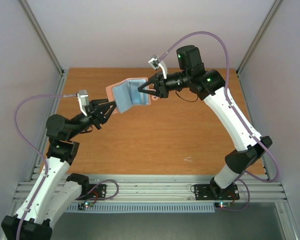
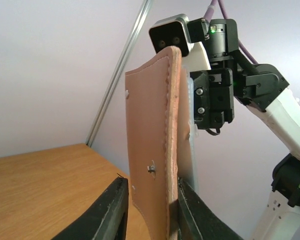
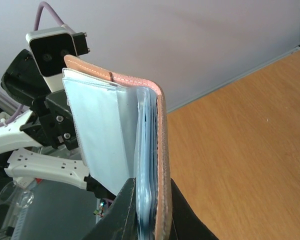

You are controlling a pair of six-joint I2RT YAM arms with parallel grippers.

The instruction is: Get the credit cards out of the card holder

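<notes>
Currently the card holder hangs opened in the air above the table, touching nothing but my fingers. My left gripper is partly open and opening around the outer edge of one panel. My right gripper is clamped on the other panel, at its outer edge.

Handling judgement:
- Weight: light. Neither panel sags.
- Stiffness: the pinkish tan outer skin is stitched and flexes at the spine, while the pale blue lining looks thin and pliable. Excess squeeze will pinch the pockets shut.
- Surface: the lining and any plastic sleeve look smooth, so slipping is likely.

No face of the credit cards shows. The right wrist view shows thin layered edges inside the pocket, but I cannot tell whether they are cards.

Recommended hold: keep one gripper on the outer rim, away from the pocket mouth, and take a card by its exposed short edge.
</notes>
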